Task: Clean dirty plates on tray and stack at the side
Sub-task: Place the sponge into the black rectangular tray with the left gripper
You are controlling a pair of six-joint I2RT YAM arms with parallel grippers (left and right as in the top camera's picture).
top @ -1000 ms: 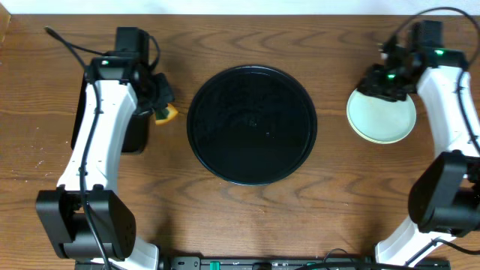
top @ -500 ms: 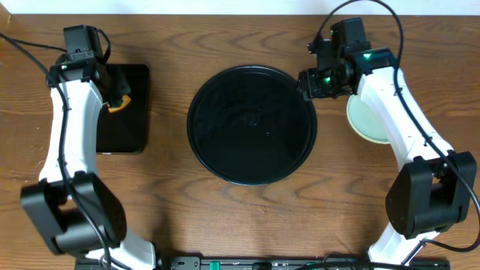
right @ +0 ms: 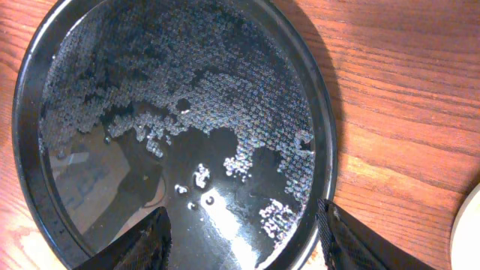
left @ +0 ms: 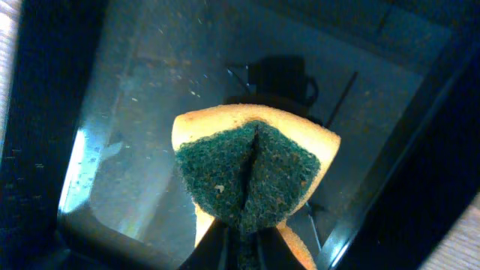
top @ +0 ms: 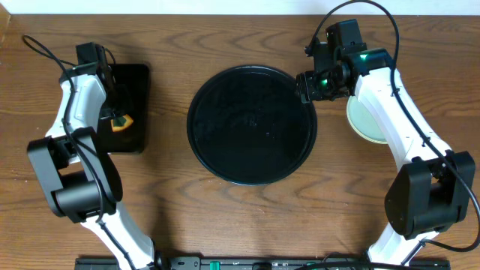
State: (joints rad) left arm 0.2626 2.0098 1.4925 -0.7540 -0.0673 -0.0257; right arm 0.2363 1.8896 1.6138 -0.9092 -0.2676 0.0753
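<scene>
The left gripper's (left: 240,241) jaws pinch a green-and-yellow sponge (left: 251,169), folding it, above the rectangular black tray (top: 133,82). The right gripper's (right: 244,236) jaws stand wide apart, empty, over the wet round tray's (top: 251,180) right rim. The plates (top: 365,124) rest on the tabletop (top: 225,225) just right of it.

Round black tray (top: 251,124) lies at table centre; right gripper (top: 306,85) hangs over its far right rim; pale plates (top: 366,120) sit just right of it, partly under the arm; left gripper (top: 117,118) holds a sponge (top: 124,121) over the rectangular tray (top: 135,90) at left.
</scene>
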